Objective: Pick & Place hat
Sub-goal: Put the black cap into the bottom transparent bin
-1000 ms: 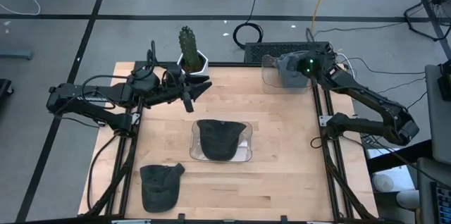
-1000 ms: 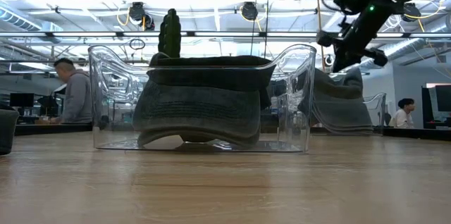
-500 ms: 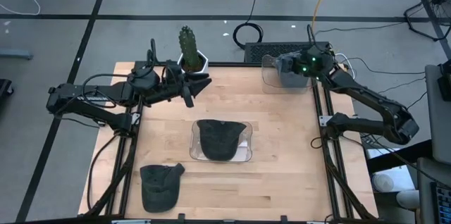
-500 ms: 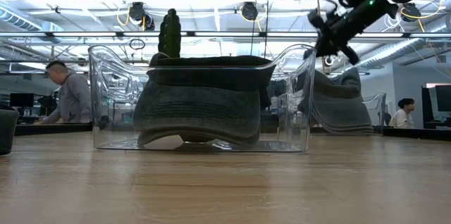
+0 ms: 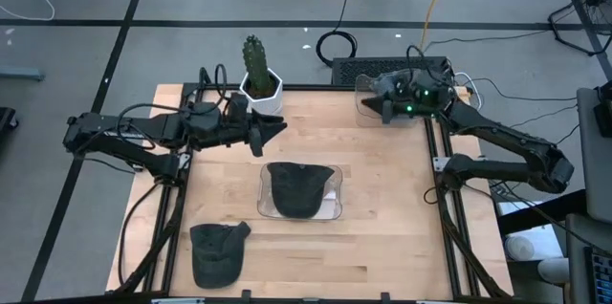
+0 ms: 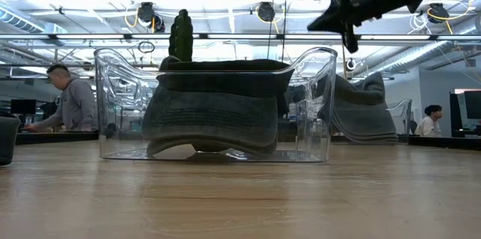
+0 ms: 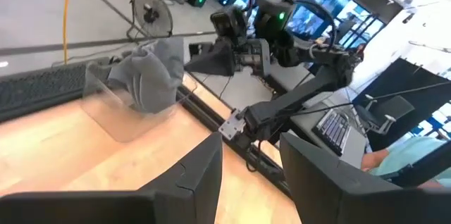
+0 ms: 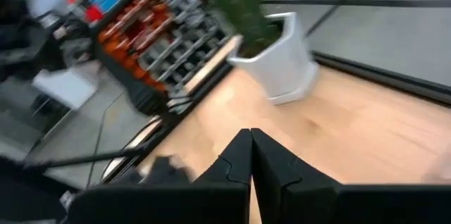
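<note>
A dark hat [image 5: 298, 189] lies in a clear bin [image 5: 332, 210] at the table's middle, filling it in the low view [image 6: 214, 107]. Another dark hat [image 5: 218, 251] lies flat near the table's near-left corner. A grey hat [image 5: 381, 97] sits in a second clear bin [image 5: 361, 84] at the far-right corner, also in the left wrist view [image 7: 144, 76]. My right gripper [image 5: 384, 111] is shut, hovering level above that bin and pointing toward the table's left [image 6: 316, 25]. My left gripper [image 5: 280, 128] is open in the air, far-left of the middle bin.
A cactus in a white pot [image 5: 258, 79] stands at the far edge just behind my left gripper, and shows ahead of the right fingers [image 8: 278, 62]. Bare wood lies between the two bins and along the table's right side. People sit in the room beyond.
My right gripper has risen from over the grey hat in the far-right bin and tipped from pointing down to level, pointing toward the table's left. The grey hat has stayed in its bin. My left gripper has shifted slightly toward the near edge.
</note>
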Controlling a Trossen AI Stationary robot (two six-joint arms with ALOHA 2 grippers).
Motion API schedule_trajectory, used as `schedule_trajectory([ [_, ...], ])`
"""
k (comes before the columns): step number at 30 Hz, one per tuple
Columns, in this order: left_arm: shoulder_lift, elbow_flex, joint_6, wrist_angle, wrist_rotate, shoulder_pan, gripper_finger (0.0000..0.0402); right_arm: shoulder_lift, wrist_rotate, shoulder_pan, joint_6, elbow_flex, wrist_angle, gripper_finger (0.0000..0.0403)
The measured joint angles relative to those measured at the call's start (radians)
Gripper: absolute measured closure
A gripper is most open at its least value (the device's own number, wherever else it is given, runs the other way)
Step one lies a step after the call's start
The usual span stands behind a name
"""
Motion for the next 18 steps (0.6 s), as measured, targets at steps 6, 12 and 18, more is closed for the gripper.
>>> schedule_trajectory([
  [6,0.0,0.116,0.106,-0.148,-0.063,-0.005,0.025,0.0,0.072,0.156,-0.032,0.0,0.065,0.0403],
  [12,0.008,0.246,0.117,-0.387,-0.158,-0.004,0.025,-0.003,0.076,0.257,-0.066,0.0,0.012,0.0403],
  [18,0.018,0.296,0.037,-0.618,-0.053,-0.05,0.025,0.0,0.001,0.328,-0.177,0.0,-0.105,0.0403],
])
